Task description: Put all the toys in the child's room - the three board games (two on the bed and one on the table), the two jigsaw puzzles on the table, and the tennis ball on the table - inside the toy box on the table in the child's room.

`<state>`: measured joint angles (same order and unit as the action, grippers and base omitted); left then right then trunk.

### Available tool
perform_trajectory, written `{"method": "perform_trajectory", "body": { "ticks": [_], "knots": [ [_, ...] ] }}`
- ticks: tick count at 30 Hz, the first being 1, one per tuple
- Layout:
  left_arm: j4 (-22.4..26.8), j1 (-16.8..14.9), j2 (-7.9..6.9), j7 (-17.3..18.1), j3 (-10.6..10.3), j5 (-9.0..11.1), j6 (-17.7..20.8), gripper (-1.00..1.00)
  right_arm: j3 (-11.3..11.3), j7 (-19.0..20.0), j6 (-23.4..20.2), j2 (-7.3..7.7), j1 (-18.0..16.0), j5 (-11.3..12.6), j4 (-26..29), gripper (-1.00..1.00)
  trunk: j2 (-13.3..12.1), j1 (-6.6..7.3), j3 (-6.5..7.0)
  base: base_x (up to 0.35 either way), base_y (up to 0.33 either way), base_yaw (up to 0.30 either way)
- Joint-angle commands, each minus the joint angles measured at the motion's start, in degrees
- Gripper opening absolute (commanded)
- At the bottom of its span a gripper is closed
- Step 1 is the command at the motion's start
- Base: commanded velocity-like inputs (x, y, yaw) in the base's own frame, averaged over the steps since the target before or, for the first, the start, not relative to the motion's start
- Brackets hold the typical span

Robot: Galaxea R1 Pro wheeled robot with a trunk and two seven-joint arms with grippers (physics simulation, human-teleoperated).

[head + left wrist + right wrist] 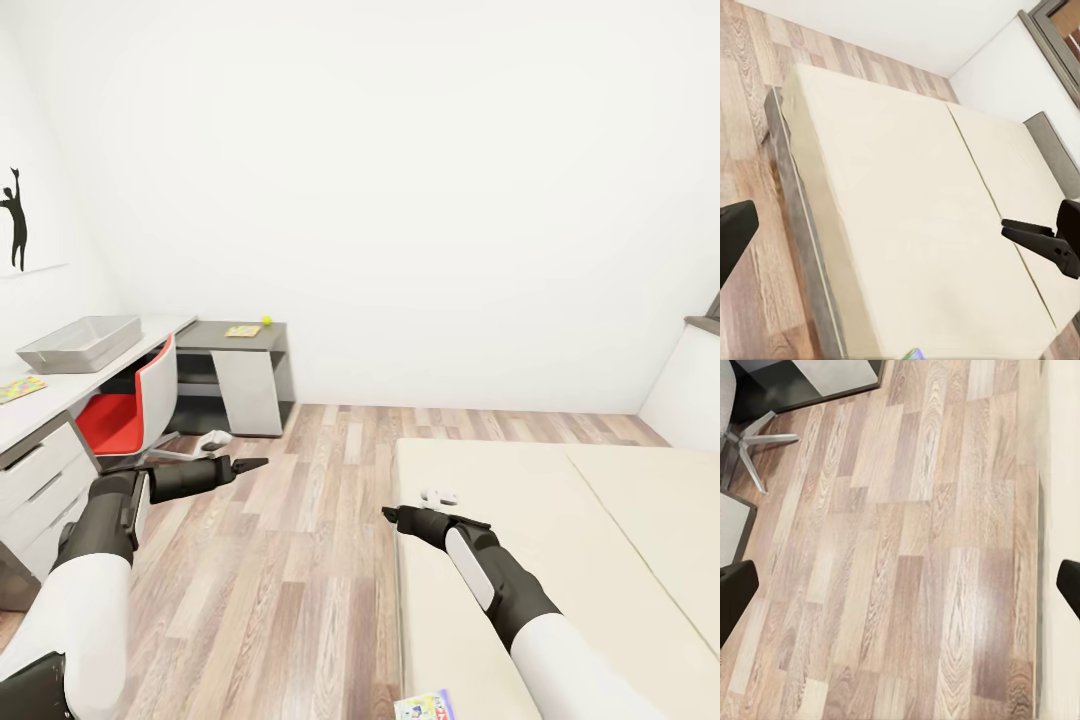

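Observation:
The grey toy box (pixel 80 343) stands on the pale table (pixel 60 395) at the left. A jigsaw puzzle (pixel 20 388) lies in front of it. On the lower dark section lie a flat yellowish box (pixel 242 331), too small to identify, and the tennis ball (pixel 267 320). One colourful board game (pixel 422 707) lies at the bed's (pixel 560 540) near edge, and a sliver of it (pixel 913 354) appears in the left wrist view. My left gripper (pixel 250 463) (pixel 892 240) hangs open over the floor. My right gripper (pixel 390 513) (pixel 900 592) is open and empty by the bed's corner.
A red chair (pixel 125 410) with a white star base (pixel 750 435) stands at the table. The mattress is bare near my right gripper. Wood-plank floor (pixel 290 560) runs between table and bed. A black silhouette picture (pixel 15 230) hangs on the left wall.

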<state>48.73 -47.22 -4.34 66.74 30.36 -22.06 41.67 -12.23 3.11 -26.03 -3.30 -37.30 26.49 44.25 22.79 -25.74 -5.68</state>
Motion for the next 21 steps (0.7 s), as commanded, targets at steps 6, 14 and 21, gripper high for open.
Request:
{"method": "perform_trajectory", "body": {
  "ticks": [6, 14, 21],
  "knots": [
    [0.04, -0.07, 0.03, 0.58, 0.22, -0.54, 0.43, 1.00, 0.02, 0.05, -0.25, 0.01, -0.05, 0.06, 0.04, 1.00, 0.13, -0.04, -0.13, 0.000, 0.094, 0.000],
    [0.04, -0.07, 0.03, 0.60, 0.22, -0.53, 0.43, 1.00, 0.02, 0.05, -0.25, 0.00, -0.05, 0.05, 0.03, 1.00, 0.13, -0.04, -0.13, 0.000, 0.010, 0.000],
    [0.04, -0.07, 0.03, 0.52, 0.22, -0.53, 0.43, 1.00, 0.01, 0.05, -0.25, 0.00, -0.05, 0.06, 0.04, 1.00, 0.13, -0.04, -0.13, 0.000, 0.000, 0.000]
  ]
}}
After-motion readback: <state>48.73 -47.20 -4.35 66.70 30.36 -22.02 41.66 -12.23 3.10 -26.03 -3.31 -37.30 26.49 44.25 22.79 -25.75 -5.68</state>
